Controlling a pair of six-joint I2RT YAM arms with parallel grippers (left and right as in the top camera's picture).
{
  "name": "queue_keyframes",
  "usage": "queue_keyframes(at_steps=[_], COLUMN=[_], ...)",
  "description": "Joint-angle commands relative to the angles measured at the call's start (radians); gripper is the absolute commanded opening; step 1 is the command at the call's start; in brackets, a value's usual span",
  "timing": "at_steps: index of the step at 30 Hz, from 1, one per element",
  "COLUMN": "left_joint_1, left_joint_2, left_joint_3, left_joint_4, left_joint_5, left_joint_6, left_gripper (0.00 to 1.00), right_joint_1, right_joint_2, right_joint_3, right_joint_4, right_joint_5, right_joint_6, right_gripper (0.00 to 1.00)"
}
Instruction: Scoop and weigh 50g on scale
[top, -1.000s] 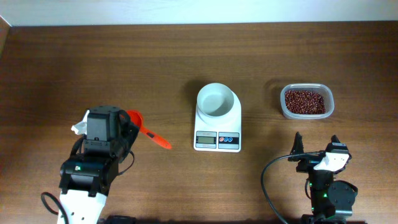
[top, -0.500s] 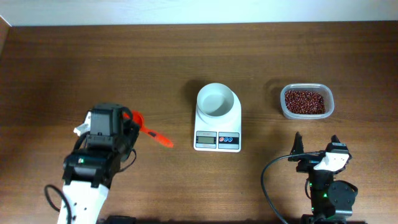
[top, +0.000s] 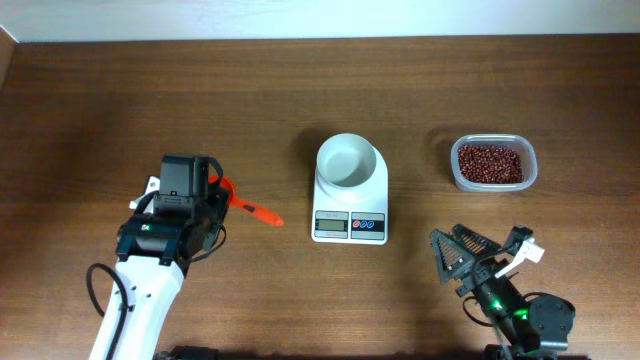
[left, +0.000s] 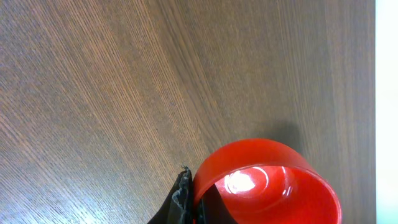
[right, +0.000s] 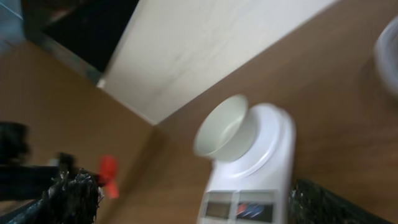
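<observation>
While left gripper (top: 212, 190) clamps red scoop (top: 254, 211), scale (top: 350, 206) to its right, right gripper (top: 478, 248) spread

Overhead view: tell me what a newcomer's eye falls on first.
The bright red scoop, gripped in the left pincer left of centre, stands out against the dark wooden table. Next come the white bowl on the scale at centre, and the clear tub of red beans to its right.
</observation>
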Motion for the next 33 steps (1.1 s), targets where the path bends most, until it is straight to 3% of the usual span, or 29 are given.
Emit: queue_keyframes(at_steps=[1,4,7,11,15,19,26,33], left_joint_1=[-0.002,-0.002,-0.002,-0.002,-0.002,-0.002,-0.002,-0.004], left_joint_2=[0.001,0.001,0.001,0.001,0.001,0.001,0.001,0.001], left_joint_3=[0.001,0.001,0.001,0.001,0.001,0.001,0.001,0.001], left_joint_4=[-0.002,-0.003,-0.014,-0.028,-0.033,-0.051,-0.082,-0.112], left_joint_5=[0.018,0.042,0.042,0.047,0.065,0.068,0.091,0.165], left_joint_6=[-0.010,-0.010,-0.010,-0.010,-0.010,-0.010,-0.010,-0.010], left_gripper=[0.00,0.00,0.00,0.00,0.00,0.00,0.00,0.00], right_joint_1=[0.007,0.007,0.007,0.007,0.008,0.008,0.103,0.306], right_joint_2=[-0.004,-0.003,0.050,0.275,0.585,0.751,0.842,0.844], right_joint_3=[-0.005,0.013,0.097,0.211,0.331,0.350,0.350,0.350], right_joint_4=[0.006,0.046,-0.054,-0.072,-0.066,0.013,0.068,0.158], right_joint_5=[-0.042,-0.030,-0.032,-0.082,-0.262,-0.418,-0.464,-0.303], right_joint_6=[0.103,0.058,0.058,0.057,-0.014,-0.013,-0.013,0.047], right_gripper=[0.99,0.99,0.99,0.99,0.99,0.99,0.99,0.99])
